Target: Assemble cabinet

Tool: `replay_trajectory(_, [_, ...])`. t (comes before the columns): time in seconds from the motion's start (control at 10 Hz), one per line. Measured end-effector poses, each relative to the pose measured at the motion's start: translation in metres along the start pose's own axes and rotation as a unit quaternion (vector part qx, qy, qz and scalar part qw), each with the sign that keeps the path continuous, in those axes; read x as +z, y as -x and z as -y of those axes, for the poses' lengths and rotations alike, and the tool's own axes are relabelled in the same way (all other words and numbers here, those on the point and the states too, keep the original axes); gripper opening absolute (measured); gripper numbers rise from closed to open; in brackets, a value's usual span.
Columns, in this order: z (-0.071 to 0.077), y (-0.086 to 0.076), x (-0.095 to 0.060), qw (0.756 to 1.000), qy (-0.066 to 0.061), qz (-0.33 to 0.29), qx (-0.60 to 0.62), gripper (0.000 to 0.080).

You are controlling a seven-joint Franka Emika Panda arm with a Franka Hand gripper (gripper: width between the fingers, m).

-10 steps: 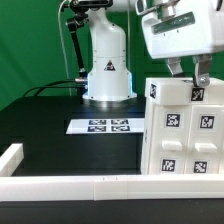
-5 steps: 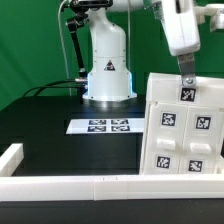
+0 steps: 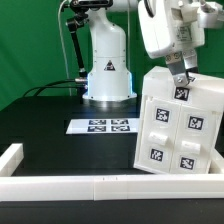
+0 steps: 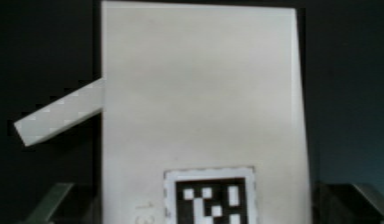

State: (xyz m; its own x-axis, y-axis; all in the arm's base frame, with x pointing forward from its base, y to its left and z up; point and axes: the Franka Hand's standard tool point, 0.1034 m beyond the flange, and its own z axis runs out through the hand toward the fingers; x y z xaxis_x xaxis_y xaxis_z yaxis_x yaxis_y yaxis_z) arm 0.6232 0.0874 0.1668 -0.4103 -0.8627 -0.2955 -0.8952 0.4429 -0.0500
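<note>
The cabinet (image 3: 172, 135), a large white box with two tagged doors on its front, stands at the exterior view's right. It is tilted, its top leaning toward that view's right. My gripper (image 3: 181, 80) is at its top edge, just above a tag, and is shut on the cabinet. In the wrist view a white face of the cabinet (image 4: 207, 90) fills the middle, with a tag near my gripper (image 4: 203, 202). One dark finger (image 4: 57, 202) shows on each side of it.
The marker board (image 3: 100, 126) lies flat on the black table in front of the robot base (image 3: 107, 62). A low white border rail (image 3: 90, 186) runs along the front, with a corner piece (image 3: 12, 157) at the left. A slanted white strip (image 4: 61, 112) shows beside the cabinet.
The wrist has swung and leaned over the cabinet's top. The cabinet stood upright earlier and now tilts toward the exterior view's right, its base shifted left.
</note>
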Motion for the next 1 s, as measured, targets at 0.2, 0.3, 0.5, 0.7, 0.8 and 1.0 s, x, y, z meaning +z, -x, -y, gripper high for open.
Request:
replay_trajectory(0.2, [-0.002,0.001,0.001,1.000,0.002,0.000,-0.007,0.0761])
replay_trajectory(0.3, [-0.003,0.004,0.000,1.000,0.001,0.003,-0.011,0.0761])
replay_trajectory(0.5, [-0.006,0.020,-0.013,1.000,-0.006,0.019,-0.017,0.0792])
replay_trajectory(0.7, [-0.008,0.035,-0.027,0.999,-0.014,0.031,-0.021,0.0798])
replay_trajectory(0.8, [-0.009,0.042,-0.028,0.999,-0.015,0.033,-0.024,0.0796])
replay_trajectory(1.0, [-0.010,0.043,-0.026,0.999,-0.014,0.033,-0.031,0.0796])
